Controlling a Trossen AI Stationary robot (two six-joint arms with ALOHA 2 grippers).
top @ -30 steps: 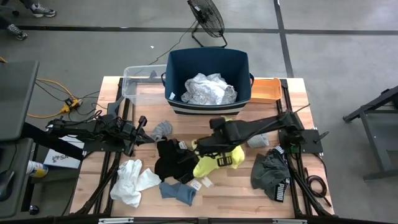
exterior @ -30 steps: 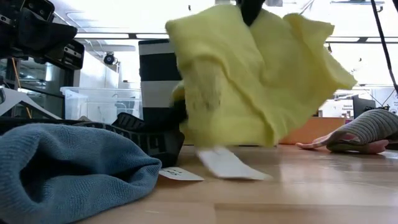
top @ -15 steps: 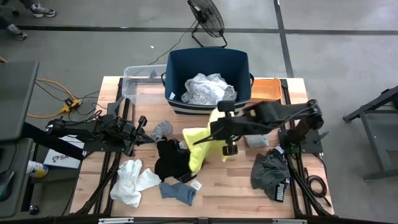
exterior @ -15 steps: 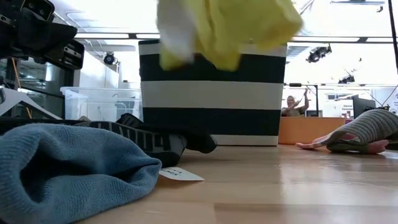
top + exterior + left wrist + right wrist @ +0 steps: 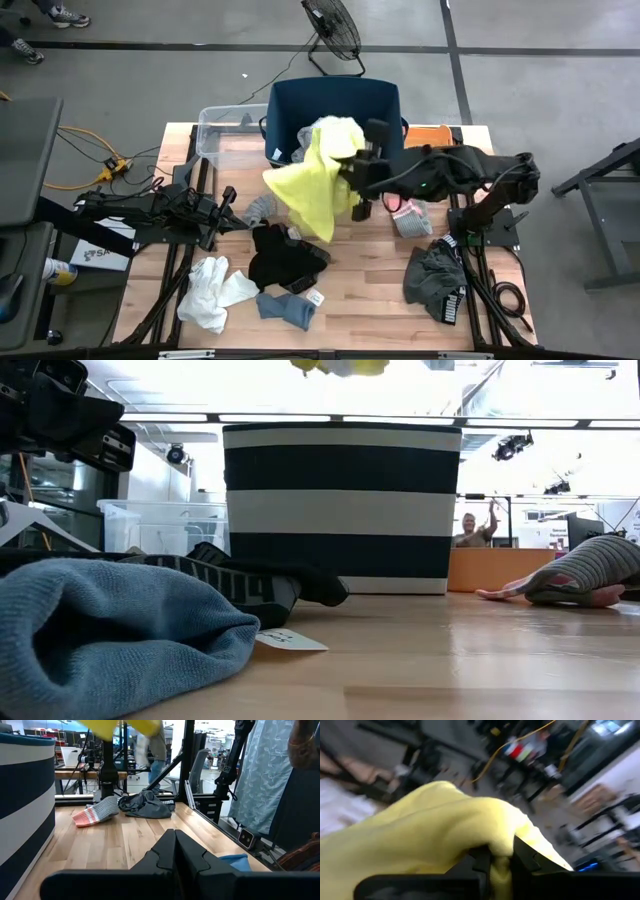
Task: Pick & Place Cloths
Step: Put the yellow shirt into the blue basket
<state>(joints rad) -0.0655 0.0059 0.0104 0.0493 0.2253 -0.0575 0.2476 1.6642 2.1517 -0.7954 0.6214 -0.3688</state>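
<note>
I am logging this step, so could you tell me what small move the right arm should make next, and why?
Probably carry on a little farther over the tub, then open. The right gripper is shut on the yellow shirt, which hangs partly across the tub's near rim, above the table.

- A navy tub (image 5: 385, 100) with white stripes stands at the table's far edge.
- A clear plastic bin (image 5: 218, 126) sits just beside it.
- A small orange tray (image 5: 430, 143) sits on its other side.
- 1 black fan (image 5: 334, 30) stands on the floor beyond.
- A person (image 5: 468, 530) shows in the room behind.
</note>
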